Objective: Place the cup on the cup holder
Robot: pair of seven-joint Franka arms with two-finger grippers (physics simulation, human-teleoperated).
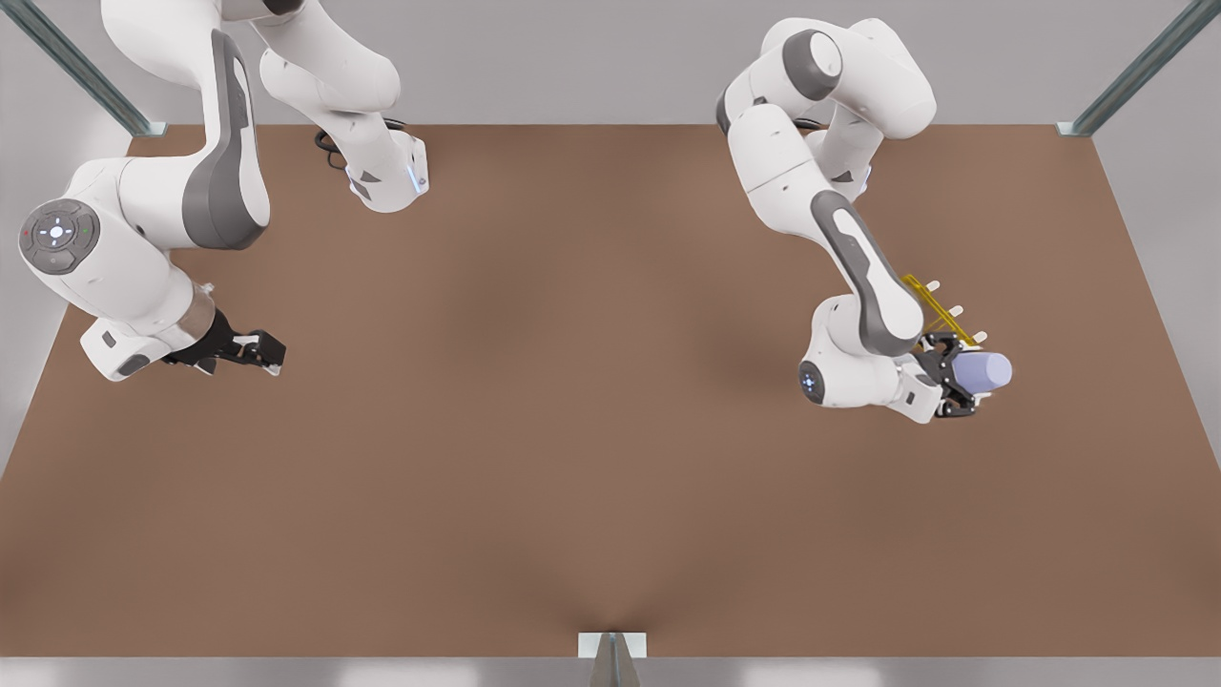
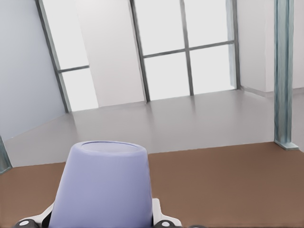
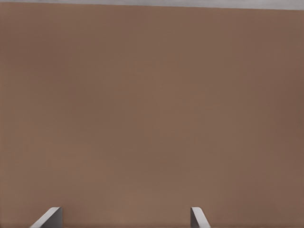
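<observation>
The lavender-blue cup [image 1: 988, 370] is tipped on its side at the front view's right, and my left gripper [image 1: 962, 378] is shut on it. The left wrist view shows the cup [image 2: 102, 185] close up between the fingers [image 2: 165, 220], its closed end pointing away from the wrist. The yellow wire cup holder [image 1: 940, 310] with white-tipped pegs stands just behind the gripper, partly hidden by the arm. My right gripper [image 1: 270, 351] waits low over the table at the front view's left, open, with its fingertips [image 3: 51, 216] spread and nothing between them.
The brown table [image 1: 591, 429] spreads between the two arms. Metal frame posts [image 1: 1078, 127] stand at its back corners and one at the front edge [image 1: 611, 658]. The arm bases sit along the back edge.
</observation>
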